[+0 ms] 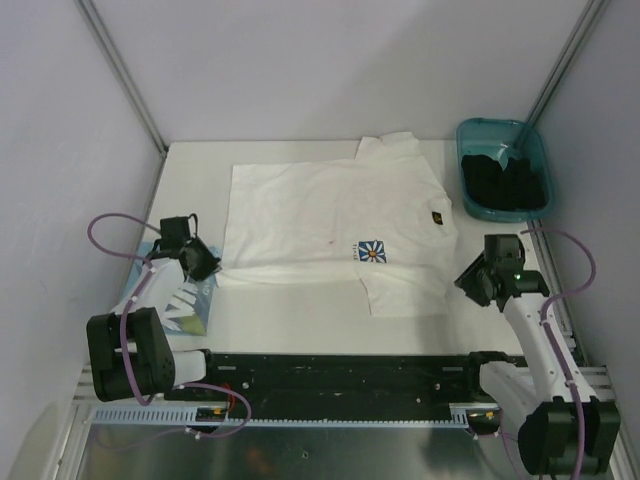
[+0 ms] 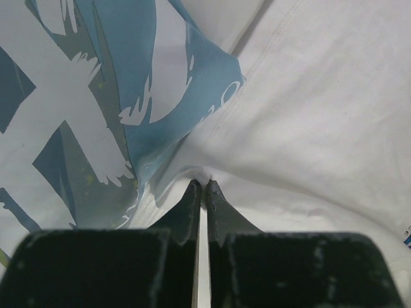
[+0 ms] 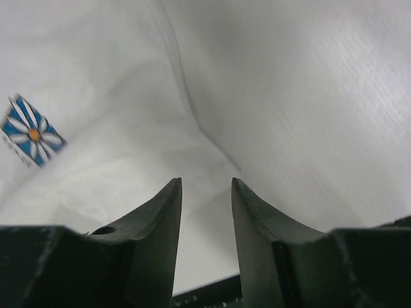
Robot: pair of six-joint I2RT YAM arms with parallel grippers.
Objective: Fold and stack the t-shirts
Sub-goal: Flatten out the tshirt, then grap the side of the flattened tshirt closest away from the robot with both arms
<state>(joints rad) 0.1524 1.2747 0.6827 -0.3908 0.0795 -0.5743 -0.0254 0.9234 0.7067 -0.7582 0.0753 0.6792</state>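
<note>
We see the white table (image 1: 300, 330) carrying the white cotton t-shirt with the blue daisy print (image 1: 320, 215), spread flat mid-table. Far right, the teal plastic bin (image 1: 497, 123) holds dark cloth. Near left lies the folded white tee with the light-blue graphic (image 1: 190, 305). The left gripper (image 2: 200, 186) pinches the daisy shirt's near-left corner, jaws tight. The right gripper (image 3: 205, 186) hangs at its near-right edge, jaws parted and empty.
</note>
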